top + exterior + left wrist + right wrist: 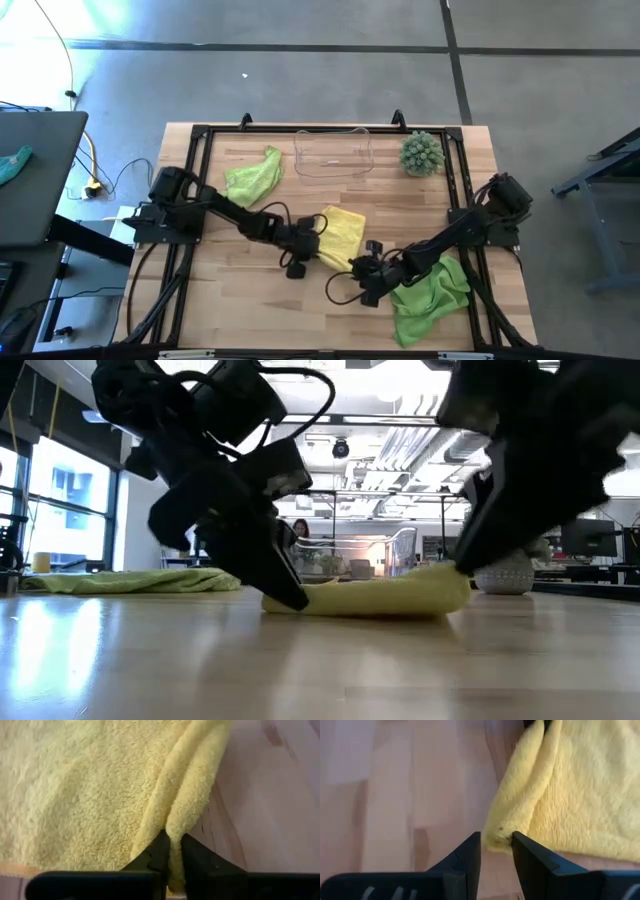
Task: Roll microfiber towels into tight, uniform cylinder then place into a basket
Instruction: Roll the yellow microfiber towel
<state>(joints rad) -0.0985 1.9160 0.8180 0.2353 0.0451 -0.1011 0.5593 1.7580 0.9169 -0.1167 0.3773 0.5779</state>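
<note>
1. Three soft microfiber towels lie on the pale wooden slatted table: a bright yellow towel near the middle, a crumpled lime green towel toward 10 o'clock from it, and a second lime green towel toward 4 o'clock.
2. The left gripper sits at the yellow towel's 9 o'clock edge. Its two dark fingers are pressed close on a doubled fold of the yellow pile, with a thin ridge of cloth pinched between them.
3. The right gripper sits at the yellow towel's 5 o'clock corner. Its jaws stand part-way apart with the corner tip of the towel between them; they are still open above the table and do not yet grip that corner.
4. In the low view the yellow towel lies as a low, flattened hump on the table, with one dark gripper at one end and the other arm's dark bulk at the far end.
5. The shallow rectangular basket of clear plastic stands at the table's 12 o'clock edge, well apart from the yellow towel, with no towel in it.
6. A spiky green ball-shaped plant stands just beside the basket, at its 3 o'clock.
7. The second lime green towel lies bunched under the right arm's forearm.
</note>
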